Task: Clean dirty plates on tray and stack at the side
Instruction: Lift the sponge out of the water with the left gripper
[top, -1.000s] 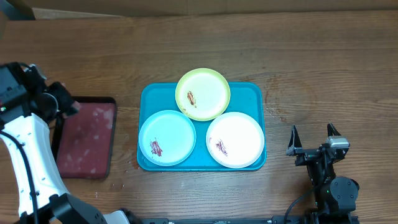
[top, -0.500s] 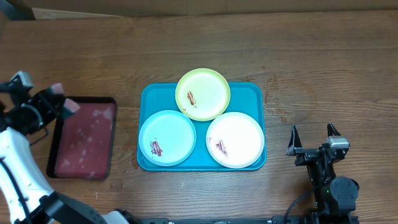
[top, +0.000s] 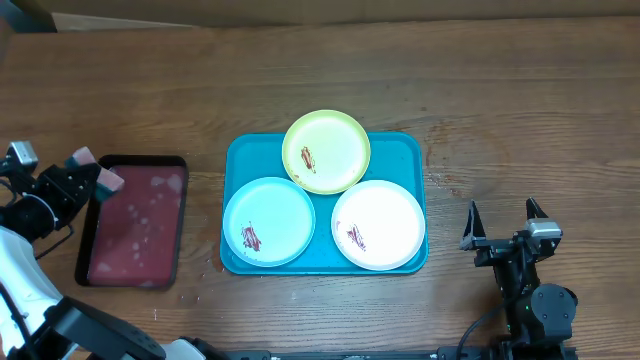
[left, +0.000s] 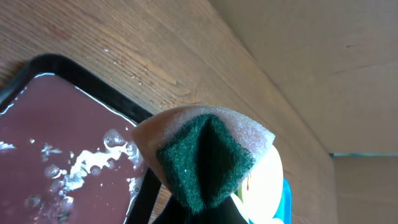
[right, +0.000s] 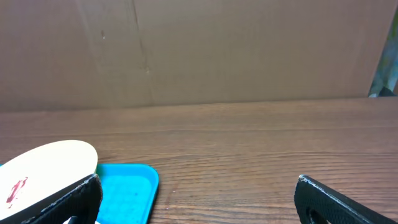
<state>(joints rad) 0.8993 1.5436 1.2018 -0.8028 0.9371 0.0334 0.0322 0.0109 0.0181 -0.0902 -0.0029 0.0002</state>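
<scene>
Overhead: my left jaws, at the left edge of the counter (top: 520, 90), are clamped on a sponge (top: 109, 180) held at the far left corner of the dark red tray (top: 130, 235), whose bottom shows wet, foamy liquid. Well to the right, the turquoise tray (top: 402, 152) carries the three plates: the lime green plate (top: 335, 140) at the back, overhanging the rear rim, the light blue plate (top: 275, 210) front left and the white plate (top: 385, 215) front right, each with a reddish-brown smear. My right jaws stand spread and empty, just beyond the tray's right end. Left wrist: the sponge (left: 205, 155) is folded, green scouring face outward and pale foam behind; the jaws beneath it are mostly hidden. I judge the step in hand to be working the sponge at the dark red tray. The light blue plate lies nearest, and the scouring face should meet its smear flat, under light pressure, so the plate does not skid. Right wrist: the white plate (right: 43, 165) and a tray corner (right: 130, 183) sit low left; these open jaws look well placed to steady a rim during wiping.
</scene>
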